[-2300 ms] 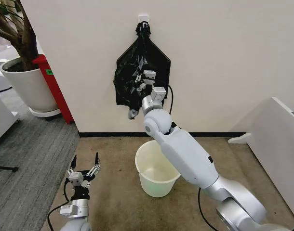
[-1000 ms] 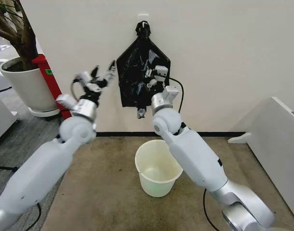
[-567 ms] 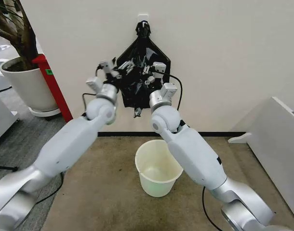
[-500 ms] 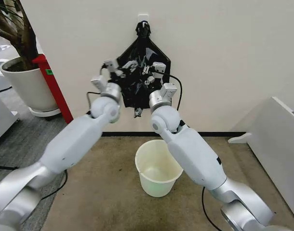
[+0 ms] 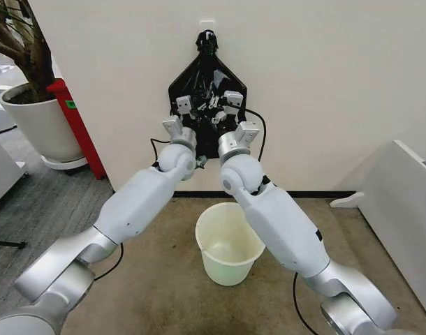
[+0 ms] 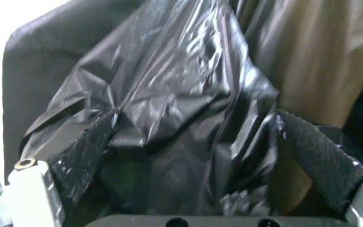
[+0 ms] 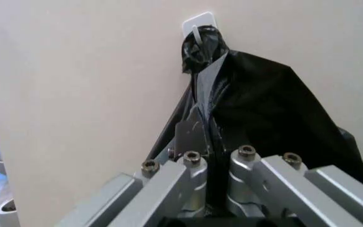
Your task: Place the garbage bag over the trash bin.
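Both my arms are raised to the wall in front of me, where the black bag bundle (image 5: 207, 105) hangs from a small white hook (image 5: 208, 25), knotted at its top.

My right pincer (image 5: 223, 106) is up against the right half of the bundle. In my right wrist view its two fingers (image 7: 192, 174) stand close together with a fold of black film running down between them, so it is pinched closed on the garbage bag (image 6: 181, 118), the loose crinkly sheet at the front of the bundle.

My left pincer (image 5: 186, 106) is at the left half of the bundle, just beside the right one. In my left wrist view its two dark, rough-faced fingers (image 6: 83, 158) are spread wide apart, and the glossy, rumpled film of the garbage bag billows between them. The film touches the inner faces of both fingers, but the jaws are not closed on it.

The trash bin (image 5: 229, 246) stands upright on the brown floor (image 5: 157, 293) below the bundle, close to the foot of the wall, between my two forearms. It is well apart from the garbage bag above.

A white planter pot (image 5: 42, 125) with a tree stands at the far left of the floor, next to a red object (image 5: 77, 122).
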### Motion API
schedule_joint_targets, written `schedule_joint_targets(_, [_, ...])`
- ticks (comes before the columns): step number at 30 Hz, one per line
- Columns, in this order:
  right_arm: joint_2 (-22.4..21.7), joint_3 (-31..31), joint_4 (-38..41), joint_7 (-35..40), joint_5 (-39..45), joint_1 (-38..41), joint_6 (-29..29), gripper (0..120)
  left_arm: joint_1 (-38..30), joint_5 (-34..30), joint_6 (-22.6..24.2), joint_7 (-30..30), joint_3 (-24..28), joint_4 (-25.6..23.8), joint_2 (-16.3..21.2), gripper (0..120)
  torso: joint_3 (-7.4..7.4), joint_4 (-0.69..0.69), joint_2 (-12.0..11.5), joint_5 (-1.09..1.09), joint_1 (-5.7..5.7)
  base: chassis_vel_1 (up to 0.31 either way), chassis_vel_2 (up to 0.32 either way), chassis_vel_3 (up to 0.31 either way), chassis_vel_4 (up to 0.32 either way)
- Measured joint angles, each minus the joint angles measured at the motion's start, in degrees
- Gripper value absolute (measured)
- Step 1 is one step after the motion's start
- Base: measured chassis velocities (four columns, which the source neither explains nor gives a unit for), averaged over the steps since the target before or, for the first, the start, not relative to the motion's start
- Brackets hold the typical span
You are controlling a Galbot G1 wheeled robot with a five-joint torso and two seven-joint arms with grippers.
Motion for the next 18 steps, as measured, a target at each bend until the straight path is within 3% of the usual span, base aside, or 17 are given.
schedule_joint_targets(8, [0.2, 0.2, 0.2, -0.6, -0.6, -0.1, 0.3, 0, -1.6, 1.0, 1.9, -0.9, 1.4, 3.3, -2.1, 90, 0.00, -0.01, 0.0, 0.00, 0.00, 0.000, 0.000, 0.000, 0.000])
schedule_joint_targets(13, [0.0, 0.4, 0.5, -1.1, -1.1, -0.3, 0.6, 0, -2.6, 1.9, 2.6, -0.9, 2.4, 5.6, -3.3, 69, 0.00, -0.02, 0.0, 0.00, 0.00, 0.000, 0.000, 0.000, 0.000])
schedule_joint_targets(14, [0.0, 0.4, 0.5, -1.1, -1.1, -0.3, 0.6, 0, -2.6, 1.9, 2.6, -0.9, 2.4, 5.6, -3.3, 69, 0.00, -0.02, 0.0, 0.00, 0.00, 0.000, 0.000, 0.000, 0.000])
schedule_joint_targets(18, [-0.5, 1.1, 0.6, -1.3, -1.2, -0.6, 0.7, 0, -2.8, 2.0, 2.6, -1.4, 3.2, 4.3, -2.9, 51, 0.00, -0.02, 0.0, 0.00, 0.00, 0.000, 0.000, 0.000, 0.000])
